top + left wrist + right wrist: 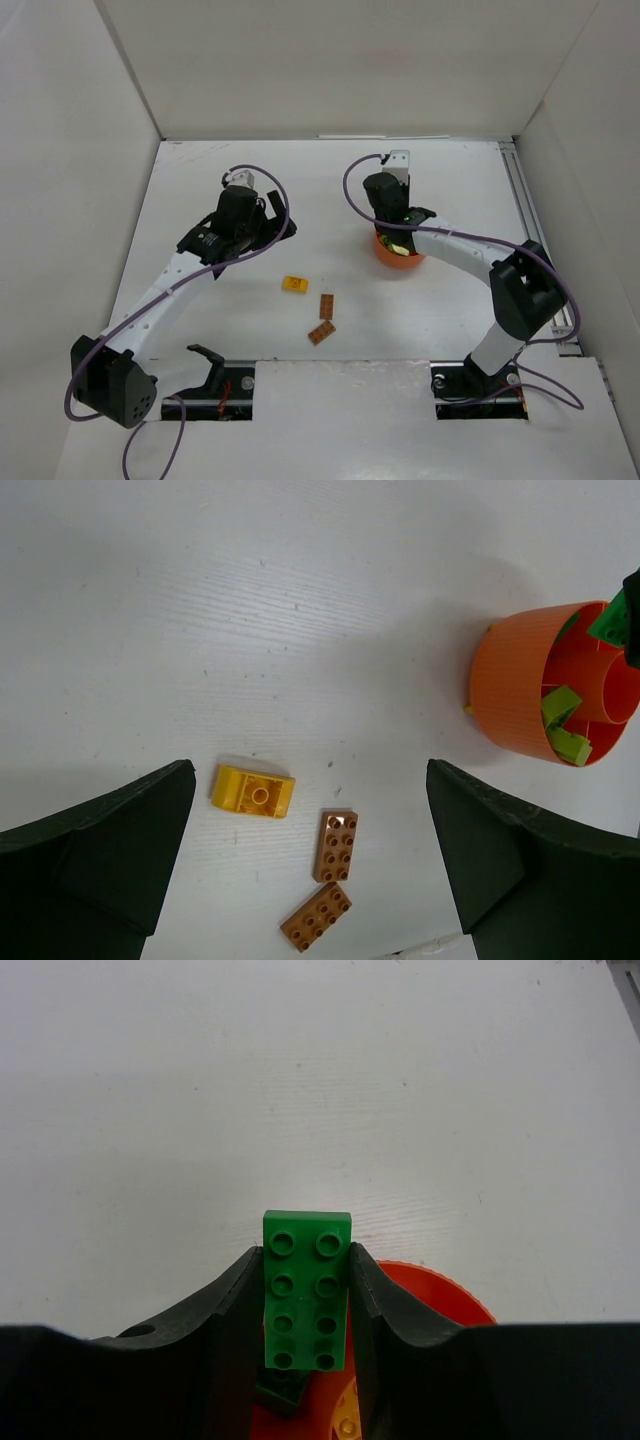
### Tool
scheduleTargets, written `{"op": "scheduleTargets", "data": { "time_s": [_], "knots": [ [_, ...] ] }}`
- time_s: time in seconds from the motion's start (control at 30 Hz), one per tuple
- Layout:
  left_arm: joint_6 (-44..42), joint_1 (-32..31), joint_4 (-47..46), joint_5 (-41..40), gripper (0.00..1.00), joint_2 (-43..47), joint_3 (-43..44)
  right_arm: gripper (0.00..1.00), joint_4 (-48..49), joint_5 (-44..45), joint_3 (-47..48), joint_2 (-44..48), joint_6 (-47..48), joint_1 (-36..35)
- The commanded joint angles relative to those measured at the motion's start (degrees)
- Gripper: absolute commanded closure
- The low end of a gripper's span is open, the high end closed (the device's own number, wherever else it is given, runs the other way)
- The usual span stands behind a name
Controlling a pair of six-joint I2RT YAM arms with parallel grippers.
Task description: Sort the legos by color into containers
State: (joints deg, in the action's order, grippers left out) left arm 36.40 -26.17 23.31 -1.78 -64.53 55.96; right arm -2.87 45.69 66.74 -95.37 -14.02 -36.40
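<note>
Green studded plastic brick (306,1290), likely hard and light, pinched on its long sides by right gripper (306,1260) above round orange-red plastic bowl (440,1295); left gripper (310,768) spread wide, empty.

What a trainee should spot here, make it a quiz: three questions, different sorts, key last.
1. True or false: the right gripper holds a green brick over the bowl.
2. How many brown bricks lie on the table? A one, B two, C three.
3. Fill in: the left gripper is ____ (open or shut).
Key: 1 true; 2 B; 3 open.
</note>
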Motion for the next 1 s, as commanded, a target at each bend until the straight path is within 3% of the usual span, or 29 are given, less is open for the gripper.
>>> {"op": "scheduleTargets", "data": {
  "time_s": [0.0, 0.4, 0.6, 0.67, 0.77, 0.97],
  "knots": [
    [-1.42, 0.25, -2.12, 2.39, 0.00, -0.42, 1.34, 0.82, 3.14, -1.48, -2.05, 0.01, 0.40, 0.46],
    [-1.42, 0.25, -2.13, 2.92, 0.00, -1.03, 1.34, 0.82, 3.14, -2.01, -4.34, -0.51, -1.36, -0.07],
    [-1.42, 0.77, -2.13, 2.92, 0.00, -1.03, 1.34, 0.78, 3.14, -2.01, -5.47, 0.62, -2.41, -0.60],
    [-1.42, 0.77, -2.13, 2.92, 0.00, -1.03, 1.34, 0.68, 3.14, -2.01, -5.48, 1.15, -2.41, -0.60],
    [-1.42, 0.77, -2.13, 2.92, 0.00, -1.03, 1.34, 0.66, 3.14, -2.01, -6.62, 2.38, -2.94, -0.60],
    [-1.42, 0.77, -2.13, 2.92, 0.00, -1.03, 1.34, 0.51, 3.14, -2.01, -7.77, 5.28, -2.94, -1.13]
  ]
}}
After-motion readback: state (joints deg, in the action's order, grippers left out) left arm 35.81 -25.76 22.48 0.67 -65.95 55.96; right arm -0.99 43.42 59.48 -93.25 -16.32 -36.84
